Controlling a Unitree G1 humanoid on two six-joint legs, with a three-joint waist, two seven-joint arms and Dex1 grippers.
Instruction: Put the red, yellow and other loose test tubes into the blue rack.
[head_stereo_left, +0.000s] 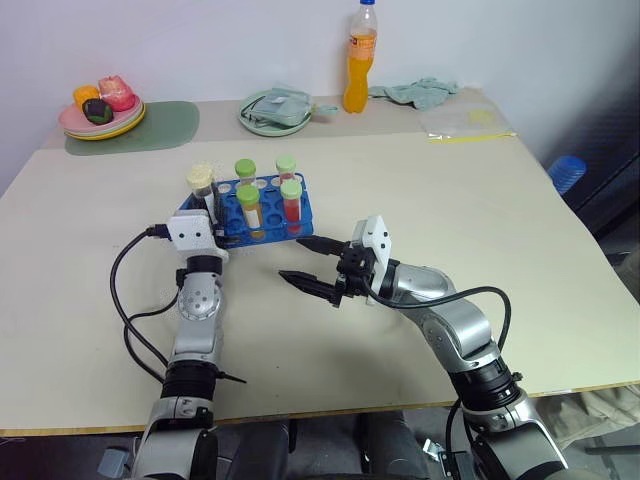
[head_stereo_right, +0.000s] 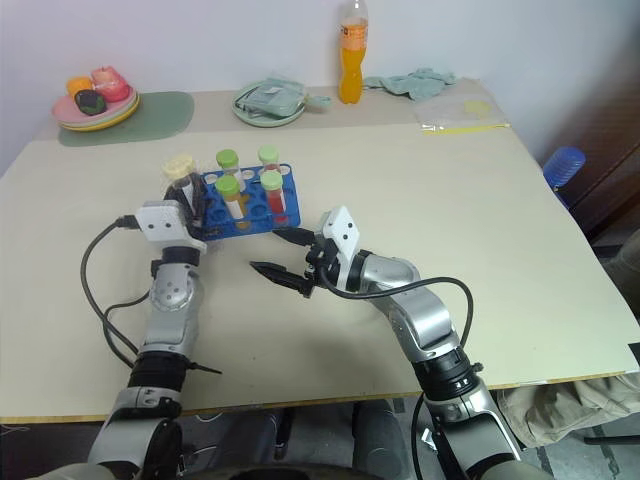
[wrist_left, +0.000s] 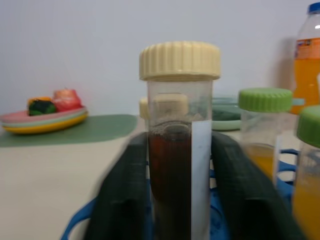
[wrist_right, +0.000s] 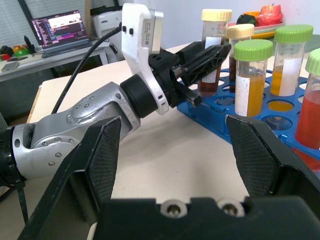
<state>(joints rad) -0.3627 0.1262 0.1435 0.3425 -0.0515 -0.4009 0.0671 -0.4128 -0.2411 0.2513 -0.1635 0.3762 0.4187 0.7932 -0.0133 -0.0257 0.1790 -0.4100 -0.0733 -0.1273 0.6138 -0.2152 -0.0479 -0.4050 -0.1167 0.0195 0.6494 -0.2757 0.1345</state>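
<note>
Between the left gripper's (wrist_left: 175, 195) slightly parted fingers (wrist_left: 122, 192), a cream-capped dark tube (wrist_left: 179, 130), standing in the blue rack's (head_stereo_left: 262, 212) near corner. Right gripper (head_stereo_left: 308, 264) spread wide, empty, just beside the rack. Rack holding several capped tubes; none seen loose on the table (head_stereo_left: 420, 200), so probably nearly done.

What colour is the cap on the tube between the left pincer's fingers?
Cream cap on the tube of dark brown liquid; clearest in the left wrist view.

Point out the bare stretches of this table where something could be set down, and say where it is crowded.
Free: the wide tabletop right of the blue rack, up to the clear bag; also the strip left of the rack, below the green mat. Crowded: around the rack, where the left gripper and right gripper work, and the back edge with plates, dish and bottle.
</note>
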